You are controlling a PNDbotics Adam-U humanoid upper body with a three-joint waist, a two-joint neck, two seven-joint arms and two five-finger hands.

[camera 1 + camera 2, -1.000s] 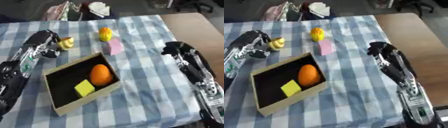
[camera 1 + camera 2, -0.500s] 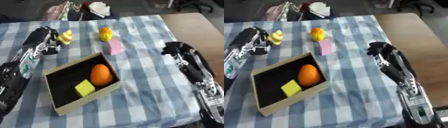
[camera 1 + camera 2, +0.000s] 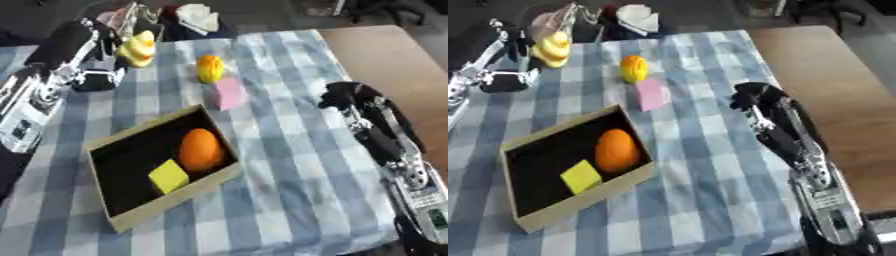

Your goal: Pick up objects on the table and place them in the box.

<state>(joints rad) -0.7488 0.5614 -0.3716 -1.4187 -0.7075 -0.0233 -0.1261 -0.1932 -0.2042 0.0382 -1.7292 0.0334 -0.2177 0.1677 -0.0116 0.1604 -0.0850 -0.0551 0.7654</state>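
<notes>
- Left eye view: the left hand (image 3: 87, 55), upper left of the frame, pinches a yellow duck (image 3: 137, 49) lifted off the desk (image 3: 280, 165).
- The right hand (image 3: 350, 97), at mid right, has curled fingers and holds nothing.
- The box (image 3: 162, 192), lower left of centre, holds an orange (image 3: 200, 149) and a yellow block (image 3: 169, 176).
- Above the box lie a pink block (image 3: 229, 93) and a yellow-orange toy (image 3: 209, 68).

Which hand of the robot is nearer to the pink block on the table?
The right hand. It is right of the pink block. The left hand is farther, up left, holding a yellow duck.
</notes>
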